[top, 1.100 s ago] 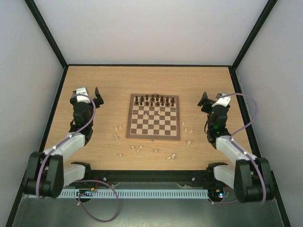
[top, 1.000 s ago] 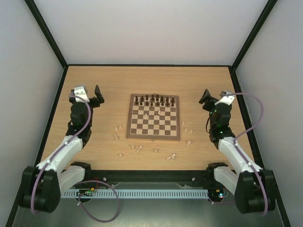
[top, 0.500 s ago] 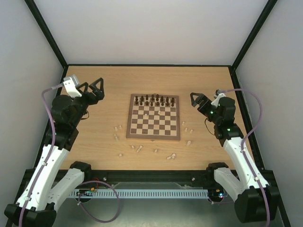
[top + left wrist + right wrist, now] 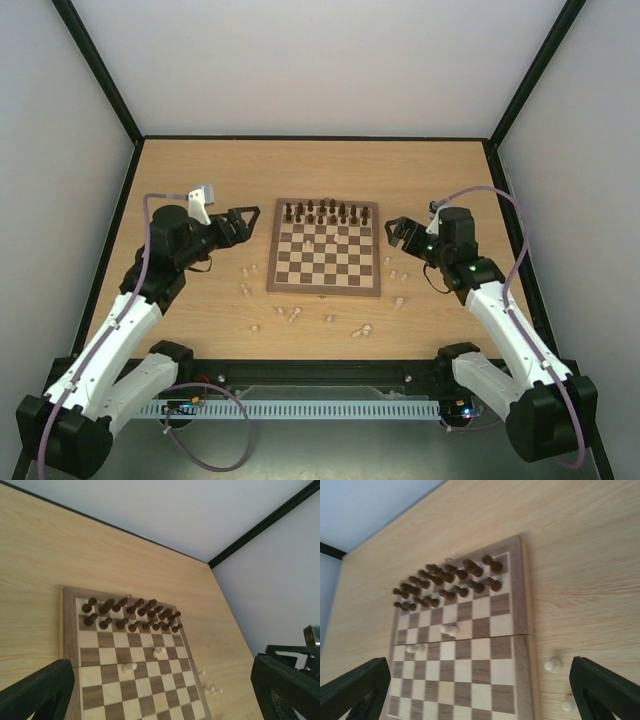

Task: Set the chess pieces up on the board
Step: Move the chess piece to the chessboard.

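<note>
- Right gripper (image 4: pixel 392 230) is hovering just off the right side of the board (image 4: pixel 325 291), jaws spread wide, gripping nothing.
- Left gripper (image 4: pixel 243 222) is hanging off the opposite side, equally wide and empty.
- Most pale chess pieces (image 4: pixel 362 330) are lying scattered on the table (image 4: pixel 200 170) past the board's near border and both flanks; two are standing mid-board.
- Right arm is looking nearer: a pale pair (image 4: pixel 552 665) is sitting just beside the right border, base-ward of its fingers. Upright or toppled: too small to tell.

The board (image 4: pixel 325 262) is smooth matt wood; the table (image 4: pixel 200 300) shows pale woodgrain; the chess pieces (image 4: pixel 451 630) look like unvarnished wood.
</note>
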